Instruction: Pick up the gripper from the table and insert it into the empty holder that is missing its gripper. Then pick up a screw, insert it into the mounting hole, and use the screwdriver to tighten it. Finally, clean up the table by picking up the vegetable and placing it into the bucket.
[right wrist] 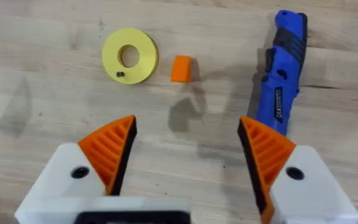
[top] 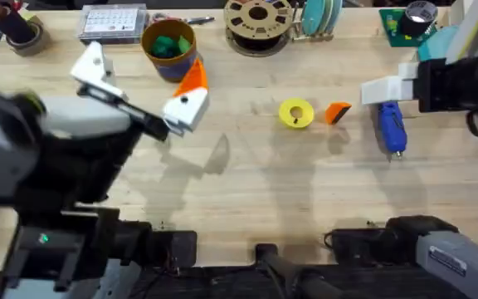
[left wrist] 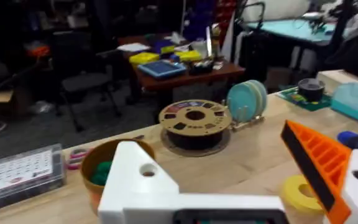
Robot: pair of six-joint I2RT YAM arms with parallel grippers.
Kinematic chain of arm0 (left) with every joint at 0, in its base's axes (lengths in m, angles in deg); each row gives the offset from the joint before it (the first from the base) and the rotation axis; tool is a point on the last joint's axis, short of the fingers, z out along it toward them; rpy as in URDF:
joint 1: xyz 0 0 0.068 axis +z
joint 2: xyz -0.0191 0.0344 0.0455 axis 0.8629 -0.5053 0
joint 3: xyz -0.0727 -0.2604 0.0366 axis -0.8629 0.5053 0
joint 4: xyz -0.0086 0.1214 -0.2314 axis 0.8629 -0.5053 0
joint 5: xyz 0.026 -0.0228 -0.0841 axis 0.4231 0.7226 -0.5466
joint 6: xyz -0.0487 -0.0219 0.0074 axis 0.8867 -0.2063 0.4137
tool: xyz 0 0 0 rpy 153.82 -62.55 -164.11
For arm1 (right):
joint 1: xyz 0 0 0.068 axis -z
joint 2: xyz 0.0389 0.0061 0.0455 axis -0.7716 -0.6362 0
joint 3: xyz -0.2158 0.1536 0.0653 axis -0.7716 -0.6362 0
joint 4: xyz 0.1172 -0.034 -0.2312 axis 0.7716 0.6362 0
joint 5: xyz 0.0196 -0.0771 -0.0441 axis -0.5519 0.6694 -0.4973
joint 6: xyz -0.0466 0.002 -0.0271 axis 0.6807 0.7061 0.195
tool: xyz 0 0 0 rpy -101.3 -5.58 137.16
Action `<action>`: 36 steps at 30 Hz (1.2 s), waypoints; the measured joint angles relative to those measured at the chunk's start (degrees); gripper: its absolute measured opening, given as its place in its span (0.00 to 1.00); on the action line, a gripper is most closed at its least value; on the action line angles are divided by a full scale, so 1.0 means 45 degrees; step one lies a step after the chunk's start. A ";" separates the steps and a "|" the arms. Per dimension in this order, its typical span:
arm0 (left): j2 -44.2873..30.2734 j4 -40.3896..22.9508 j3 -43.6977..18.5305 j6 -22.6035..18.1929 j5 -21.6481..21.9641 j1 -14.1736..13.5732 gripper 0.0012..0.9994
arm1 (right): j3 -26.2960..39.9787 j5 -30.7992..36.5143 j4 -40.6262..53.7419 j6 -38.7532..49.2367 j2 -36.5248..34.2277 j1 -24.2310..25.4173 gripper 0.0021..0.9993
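Step in hand: we are judging this as the first step, fetching the loose gripper; it is lying untouched on the bench [top: 239,191].
Left tool [top: 143,73]: we are seeing it spread wide and empty, raised over the left part of the bench.
Holder [top: 94,63]: we are reading the bare white angular block on the left tool's far finger as the mount missing its pad. It is showing a round mounting hole in the left wrist view, while the other finger is carrying its orange ribbed pad [top: 193,79].
Bucket [top: 146,37]: it is standing just behind the left tool, with green lumps inside. We cannot tell whether the vegetable is among them.
Yellow ring [top: 296,113]: it is lying flat at mid-bench, with a small dark speck on it that may be a screw.
Gripper [top: 337,112]: a small orange wedge, smooth, with no white base, just right of the yellow ring and apart from it.
Screwdriver [top: 391,126]: bright blue, lying flat to the right of the gripper.
Right tool [right wrist: 188,127]: it is hovering spread and empty, with the gripper ahead of its pads.
Next move: we are expecting the right tool to need lowering around the wedge and closing squarely on this small part.
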 joint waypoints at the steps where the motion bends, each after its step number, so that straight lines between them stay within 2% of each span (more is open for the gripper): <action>1: 0.0338 0.0075 0.0278 0.0093 -0.0199 0.0000 0.99 | 0.0000 -0.0002 0.0000 0.0000 0.0000 0.0000 1.00; 6: 0.1792 0.0147 0.1512 0.0499 -0.1689 0.0000 0.99 | 0.0000 0.0000 0.0002 0.0000 0.0000 0.0000 1.00; 11: 0.3037 0.0150 0.2459 0.1756 -0.3032 0.0000 0.99 | 0.0000 0.0003 0.0005 0.0000 0.0000 0.0000 1.00; 14: 0.3741 0.0188 0.2922 0.2200 -0.3983 0.0000 0.99 | 0.0000 -0.0002 0.0005 0.0000 0.0000 0.0000 1.00; 20: 0.4636 0.0020 0.3292 0.2893 -0.5805 0.0000 0.99 | 0.0000 -0.0002 0.0000 0.0000 0.0000 0.0000 1.00; 24: 0.4651 -0.0957 0.3292 0.3066 -0.6810 0.0000 0.99 | 0.0000 -0.0001 0.0004 0.0000 0.0000 0.0000 1.00; 29: 0.4648 -0.2389 0.3297 0.2638 -0.7464 0.0000 0.99 | 0.0000 0.0001 0.0000 0.0000 0.0000 0.0000 1.00; 31: 0.4651 -0.3017 0.3302 0.2167 -0.7741 0.0000 0.99 | 0.0000 -0.0001 0.0000 0.0000 0.0000 0.0000 1.00; 32: 0.4642 -0.3583 0.3297 0.1402 -0.8112 0.0000 0.99 | 0.0000 -0.0002 0.0004 0.0000 0.0000 0.0000 1.00; 36: 0.4642 -0.3697 0.3288 0.0463 -0.8610 0.0000 0.99 | 0.0000 0.0001 0.0005 0.0000 0.0000 0.0000 1.00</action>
